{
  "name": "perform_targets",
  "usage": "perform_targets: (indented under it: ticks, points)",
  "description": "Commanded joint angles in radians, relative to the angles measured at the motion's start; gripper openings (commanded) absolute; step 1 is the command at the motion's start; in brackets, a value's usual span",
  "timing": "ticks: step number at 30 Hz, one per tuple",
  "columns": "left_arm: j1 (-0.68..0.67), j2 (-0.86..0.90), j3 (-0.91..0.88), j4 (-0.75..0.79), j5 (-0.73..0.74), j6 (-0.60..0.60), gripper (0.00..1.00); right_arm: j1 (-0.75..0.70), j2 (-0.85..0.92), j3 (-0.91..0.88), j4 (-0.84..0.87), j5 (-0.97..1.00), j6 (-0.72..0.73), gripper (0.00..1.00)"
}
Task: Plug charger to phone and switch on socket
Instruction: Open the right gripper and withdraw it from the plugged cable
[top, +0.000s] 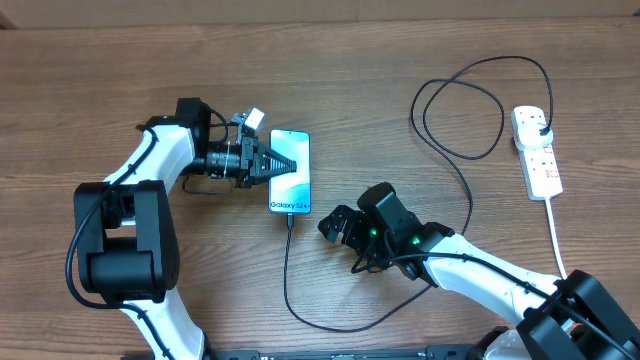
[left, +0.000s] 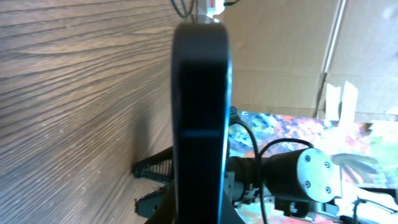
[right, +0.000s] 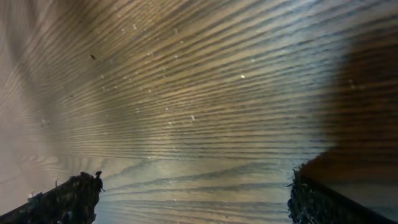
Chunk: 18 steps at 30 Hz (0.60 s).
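The phone is held up above the table with its screen lit. My left gripper is shut on the phone's left edge. In the left wrist view the phone is a dark slab seen edge-on between my fingers. The charger cable meets the phone's near end, loops right and runs up to its black plug in the socket. Whether the connector tip is seated I cannot tell. My right gripper stands open just right of the phone's near end. Only bare wood lies between its fingertips.
The socket's white cord runs down the right side towards my right arm. The charger cable forms a wide loop at the back right. My right arm shows beyond the phone in the left wrist view.
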Motion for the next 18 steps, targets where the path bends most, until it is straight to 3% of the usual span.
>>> perform_targets:
  ticks: [1, 18]
  points:
    - [0.002, -0.017, 0.01, -0.002, 0.08, -0.017, 0.04, 0.005, -0.002, 0.0, 0.017, 0.012, -0.007, 1.0]
    - [0.004, -0.017, 0.01, -0.003, 0.08, -0.017, 0.04, 0.005, -0.002, 0.0, 0.023, 0.029, -0.007, 1.0]
